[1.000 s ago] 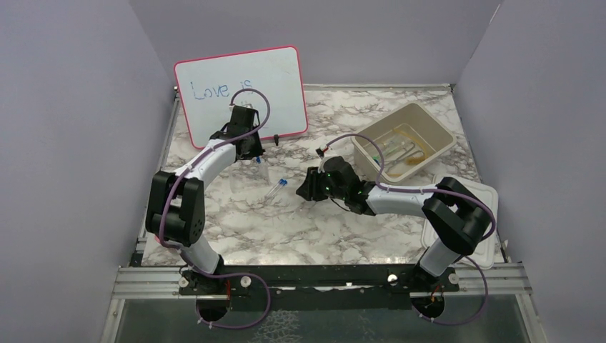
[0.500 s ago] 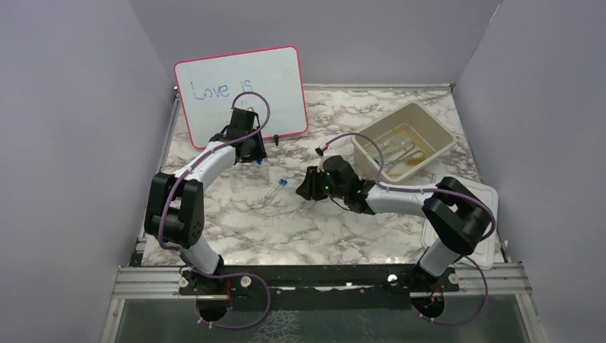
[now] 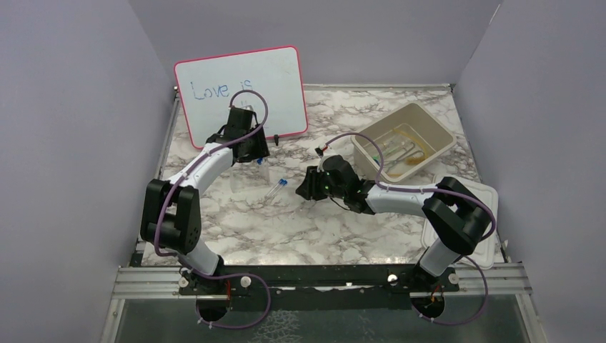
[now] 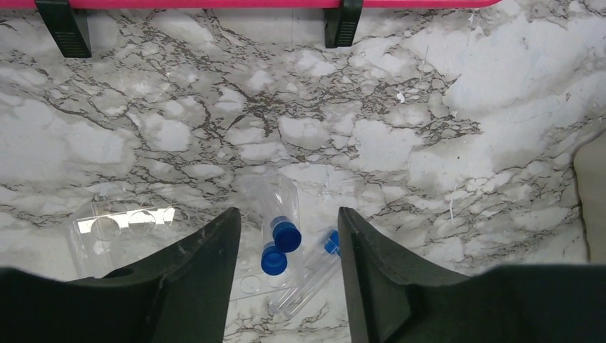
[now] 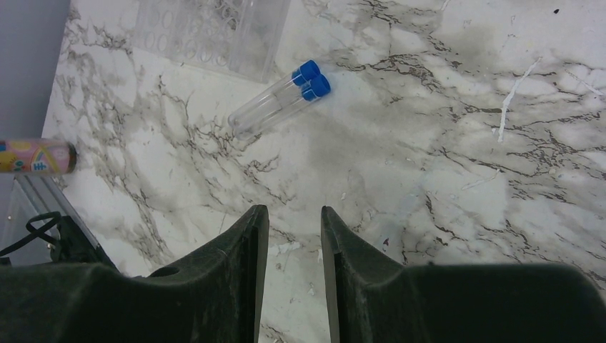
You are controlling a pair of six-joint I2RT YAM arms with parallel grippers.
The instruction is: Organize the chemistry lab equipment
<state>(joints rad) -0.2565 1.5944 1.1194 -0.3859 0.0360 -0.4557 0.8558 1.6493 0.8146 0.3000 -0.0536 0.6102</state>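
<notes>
Two clear tubes with blue caps point(image 3: 276, 189) lie side by side on the marble and also show in the right wrist view point(image 5: 277, 101). Two more blue-capped tubes point(image 4: 280, 243) stand in a clear rack point(image 4: 118, 230), directly below my left gripper point(image 4: 286, 214). That gripper is open and empty, and hovers near the whiteboard point(image 3: 251, 153). My right gripper point(image 5: 293, 209) is open a little, empty, and low over the marble to the right of the lying tubes point(image 3: 305, 189). The amber hose point(image 3: 416, 154) and other small items lie in the beige tub point(image 3: 436, 128).
The pink-framed whiteboard point(image 3: 239, 89) stands at the back left, its black feet point(image 4: 341, 25) just ahead of my left gripper. The tub's lid point(image 3: 493, 246) lies at the right front. A colourful cylinder point(image 5: 36, 157) lies at the table's left edge.
The left arm has swung its elbow outward and its gripper has edged slightly right over the rack. The right arm and the lying tubes have not moved.
</notes>
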